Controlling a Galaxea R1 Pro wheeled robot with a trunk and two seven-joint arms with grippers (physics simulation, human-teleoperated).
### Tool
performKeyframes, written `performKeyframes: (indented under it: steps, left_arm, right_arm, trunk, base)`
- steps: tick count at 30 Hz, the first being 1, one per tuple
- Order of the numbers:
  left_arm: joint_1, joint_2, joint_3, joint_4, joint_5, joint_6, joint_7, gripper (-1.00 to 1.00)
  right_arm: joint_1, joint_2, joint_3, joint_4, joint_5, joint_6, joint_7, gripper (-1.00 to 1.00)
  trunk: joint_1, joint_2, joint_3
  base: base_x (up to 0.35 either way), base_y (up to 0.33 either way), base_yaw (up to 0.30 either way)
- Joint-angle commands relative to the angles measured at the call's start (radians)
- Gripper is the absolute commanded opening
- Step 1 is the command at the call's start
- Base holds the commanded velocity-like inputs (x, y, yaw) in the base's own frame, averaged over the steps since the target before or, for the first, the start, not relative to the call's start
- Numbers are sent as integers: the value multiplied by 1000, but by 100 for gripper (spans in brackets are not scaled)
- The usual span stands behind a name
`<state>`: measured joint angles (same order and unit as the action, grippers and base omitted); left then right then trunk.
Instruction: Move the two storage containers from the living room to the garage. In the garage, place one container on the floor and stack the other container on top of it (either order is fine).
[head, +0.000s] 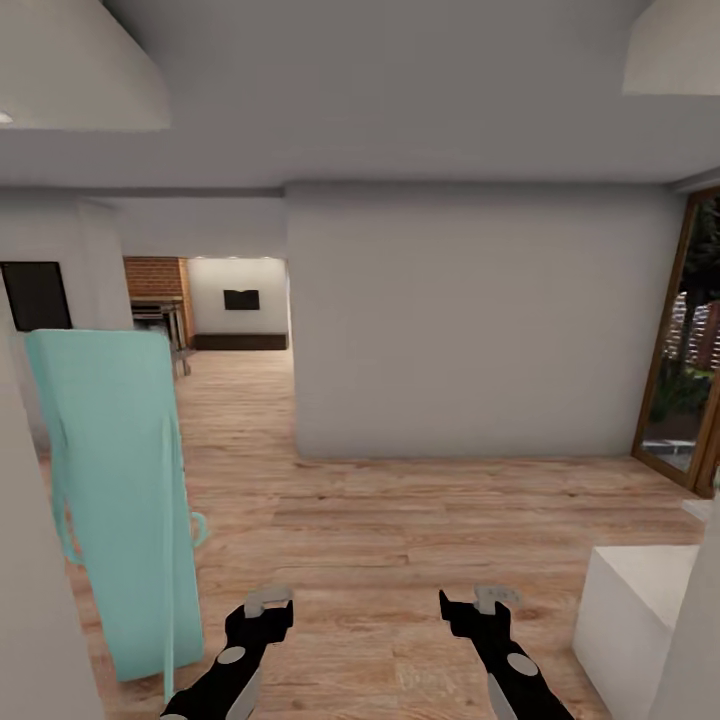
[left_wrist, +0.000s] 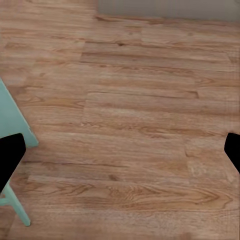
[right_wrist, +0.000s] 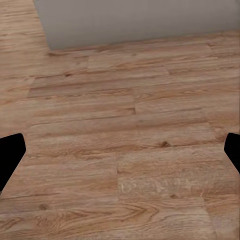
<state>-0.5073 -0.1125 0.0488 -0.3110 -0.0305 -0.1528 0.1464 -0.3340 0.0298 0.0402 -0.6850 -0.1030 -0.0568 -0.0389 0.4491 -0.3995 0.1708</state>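
Observation:
The two storage containers are out of view. I am over a light wood plank floor (head: 400, 520) indoors. My left gripper (head: 265, 610) hangs low at the front left, open, with nothing between its fingers. My right gripper (head: 480, 608) hangs low at the front right, also open and empty. In both wrist views the dark fingertips (left_wrist: 9, 160) (right_wrist: 9, 157) stand wide apart over bare planks. Far back on the left a red brick wall (head: 155, 278) of the living room shows through an opening.
A tall turquoise board (head: 120, 500) stands close on my left, its leg (left_wrist: 17, 205) near the left gripper. A grey wall block (head: 470, 320) faces me. A white cabinet (head: 640, 610) is at the right, wood-framed glass doors (head: 690, 360) beyond it. A passage leads back left.

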Motion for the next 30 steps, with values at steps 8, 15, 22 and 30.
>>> performKeyframes:
  steps: [8, 15, 22, 30]
  left_arm:
    - [0, -1, 5, 1, -3, -4, 1, 100]
    - [0, -1, 5, 1, -3, -4, 1, 100]
    - [0, -2, 5, 1, -3, -4, 1, 100]
    - [0, -3, 5, 1, -3, -4, 1, 100]
  right_arm:
    - [0, -1, 4, 1, -10, -5, -4, 100]
    - [0, -1, 4, 1, -10, -5, -4, 100]
    - [0, -1, 4, 1, -10, -4, -4, 100]
    - [0, -1, 4, 1, -10, -4, -4, 100]
  trunk:
    - [1, -1, 0]
    - [1, -1, 0]
    - [1, -1, 0]
    - [1, -1, 0]
  base:
    - [326, 0, 0]
    - [326, 0, 0]
    - [326, 0, 0]
    - [326, -28, 0]
